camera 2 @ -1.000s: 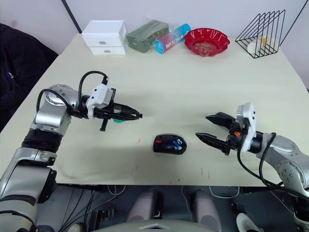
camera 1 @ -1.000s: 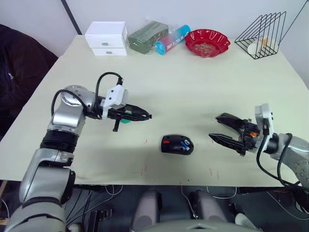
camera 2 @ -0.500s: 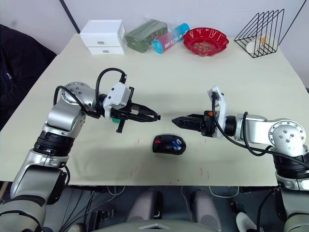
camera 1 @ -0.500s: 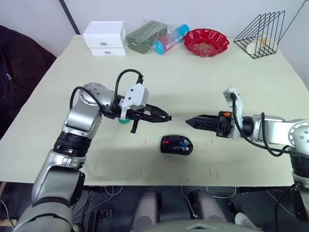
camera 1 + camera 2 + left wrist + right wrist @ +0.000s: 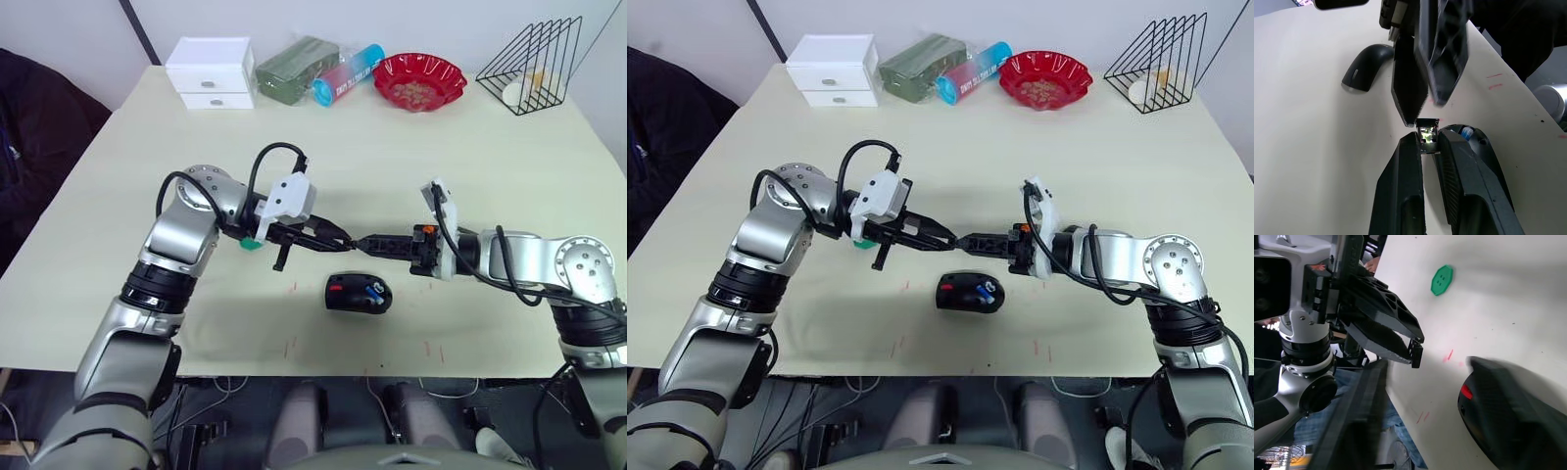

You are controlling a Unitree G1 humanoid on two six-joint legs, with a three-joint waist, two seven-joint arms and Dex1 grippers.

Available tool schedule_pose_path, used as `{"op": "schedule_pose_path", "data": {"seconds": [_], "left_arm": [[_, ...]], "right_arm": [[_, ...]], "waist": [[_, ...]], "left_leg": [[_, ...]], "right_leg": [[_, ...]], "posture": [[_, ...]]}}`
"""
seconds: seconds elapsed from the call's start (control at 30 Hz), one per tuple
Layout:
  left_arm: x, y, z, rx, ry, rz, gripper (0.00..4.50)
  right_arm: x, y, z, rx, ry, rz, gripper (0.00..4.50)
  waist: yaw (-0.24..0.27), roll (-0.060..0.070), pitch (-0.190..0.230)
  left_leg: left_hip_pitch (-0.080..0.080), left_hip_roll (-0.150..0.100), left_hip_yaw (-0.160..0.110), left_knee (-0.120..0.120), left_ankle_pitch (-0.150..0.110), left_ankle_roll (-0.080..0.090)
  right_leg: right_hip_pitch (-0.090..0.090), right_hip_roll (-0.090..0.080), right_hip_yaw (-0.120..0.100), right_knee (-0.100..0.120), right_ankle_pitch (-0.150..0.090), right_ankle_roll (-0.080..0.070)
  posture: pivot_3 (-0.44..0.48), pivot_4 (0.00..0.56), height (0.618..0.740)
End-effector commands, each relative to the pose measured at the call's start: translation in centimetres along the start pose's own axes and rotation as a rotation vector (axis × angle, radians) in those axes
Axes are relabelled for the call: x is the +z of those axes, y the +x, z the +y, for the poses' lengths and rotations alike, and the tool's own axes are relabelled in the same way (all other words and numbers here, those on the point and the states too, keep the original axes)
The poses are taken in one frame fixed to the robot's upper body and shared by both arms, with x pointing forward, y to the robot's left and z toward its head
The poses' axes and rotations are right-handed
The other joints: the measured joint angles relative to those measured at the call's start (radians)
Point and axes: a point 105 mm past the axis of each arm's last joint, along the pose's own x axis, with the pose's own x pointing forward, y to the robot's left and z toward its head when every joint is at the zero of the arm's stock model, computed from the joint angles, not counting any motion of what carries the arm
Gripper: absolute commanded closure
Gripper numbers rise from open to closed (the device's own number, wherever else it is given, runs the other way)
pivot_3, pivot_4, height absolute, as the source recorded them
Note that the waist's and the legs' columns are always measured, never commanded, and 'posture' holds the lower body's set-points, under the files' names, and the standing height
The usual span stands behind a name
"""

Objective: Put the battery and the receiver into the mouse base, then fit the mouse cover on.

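Holding: the left hand (image 5: 340, 238) is clamped on the receiver (image 5: 1427, 137), a tiny dark stub pinched right at the very ends of its two black fingers, with a glint of light on its face.
Left hand position: raised a little over the middle of the tabletop (image 5: 392, 166), pointing across toward the robot's right side.
Right hand: the right hand (image 5: 365, 241) reaches in from the opposite side, its tip just short of the receiver, almost nose to nose with the left hand; whether it is apart or together I cannot tell from where I stand.
Mouse base: the mouse base (image 5: 359, 293) lies flat on the tabletop on the robot's side of the two hands, just beside them, uncovered, with a red part showing toward its left end.
Battery: the battery (image 5: 373, 289) sits inside the mouse base, a bit of blue and white visible toward its right end.
Mouse cover: the mouse cover (image 5: 1366, 68) lies on the tabletop by itself, arched side up, apart from the base; the left wrist view shows it beyond the two hands.
Green disc: a green disc (image 5: 1440, 280) lies flat on the tabletop under the left wrist.
Far edge: a white drawer box (image 5: 210, 73), a red bowl (image 5: 420, 80) and a black wire rack (image 5: 534, 64), all well apart from the hands.
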Motion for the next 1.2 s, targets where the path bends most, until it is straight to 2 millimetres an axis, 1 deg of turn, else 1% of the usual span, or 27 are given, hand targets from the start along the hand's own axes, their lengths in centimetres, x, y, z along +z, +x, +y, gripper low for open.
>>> {"op": "schedule_pose_path", "data": {"seconds": [0.03,0.27,0.53,0.63,0.83,0.93,1.03,1.07,1.2], "left_arm": [[0.7,-0.1,0.5,0.005,0.044,0.008,4.49],[0.6,-0.1,0.4,-0.011,0.055,0.019,4.49],[0.9,-0.1,0.5,-0.01,0.054,0.001,4.49],[1.4,0.0,0.6,-0.003,0.029,-0.039,4.49],[1.2,0.0,0.5,-0.02,0.055,-0.015,4.49],[1.3,0.1,0.5,-0.013,0.05,-0.027,4.49],[1.1,0.0,0.6,-0.007,0.057,-0.014,4.49],[1.1,0.0,0.6,-0.004,0.055,-0.016,4.49],[0.8,0.0,0.6,-0.008,0.063,-0.002,4.49]], "right_arm": [[0.8,-0.2,1.4,0.043,-0.021,-0.038,1.79],[1.0,0.3,1.5,0.04,-0.006,-0.057,1.79],[1.0,0.3,1.4,0.031,-0.01,-0.051,1.79],[0.9,0.2,1.3,0.02,-0.017,-0.041,1.79],[0.7,0.2,0.8,0.0,-0.003,-0.04,1.79],[0.6,0.1,0.6,-0.012,-0.001,-0.035,2.68],[0.3,0.0,0.3,-0.024,-0.004,-0.019,4.15],[0.3,0.0,0.3,-0.028,-0.003,-0.019,4.38],[0.2,0.0,0.3,-0.031,-0.006,-0.015,4.38]], "waist": [[-0.001,0.0,0.0],[-0.003,0.0,0.0],[-0.002,0.0,0.0],[-0.002,0.0,0.0],[-0.003,0.0,0.0],[-0.003,0.0,0.0],[-0.002,0.0,0.0],[-0.002,0.0,0.0],[-0.002,0.0,0.0]], "left_leg": [[0.0,0.0,0.0,0.0,0.0,0.0],[0.0,0.0,0.0,0.0,0.0,0.0],[0.0,0.0,0.0,0.0,0.0,0.0],[0.0,0.0,0.0,0.0,0.0,0.0],[0.0,0.0,0.0,-0.001,0.0,0.0],[0.0,0.0,0.0,-0.001,0.0,0.0],[0.0,0.0,0.0,-0.001,0.0,0.0],[0.0,0.0,0.0,-0.001,0.0,0.0],[0.0,0.0,0.0,-0.001,0.0,0.0]], "right_leg": [[0.0,0.0,0.0,0.0,0.0,0.0],[0.0,0.0,0.0,0.0,0.0,0.0],[0.0,0.0,0.0,0.0,0.0,0.0],[0.0,0.0,0.0,0.0,0.0,0.0],[0.0,0.0,0.0,0.0,0.0,0.0],[0.0,0.0,0.0,0.0,0.0,0.0],[0.0,0.0,0.0,0.0,0.0,0.0],[0.0,0.0,0.0,0.0,0.0,0.0],[0.0,0.0,0.0,0.0,0.0,0.0]], "posture": [[0.0,0.15,0.74],[0.0,0.15,0.74],[0.0,0.15,0.74],[0.0,0.15,0.74],[0.0,0.15,0.74],[0.0,0.15,0.74],[0.0,0.15,0.74],[0.0,0.15,0.74],[0.0,0.15,0.74]]}}
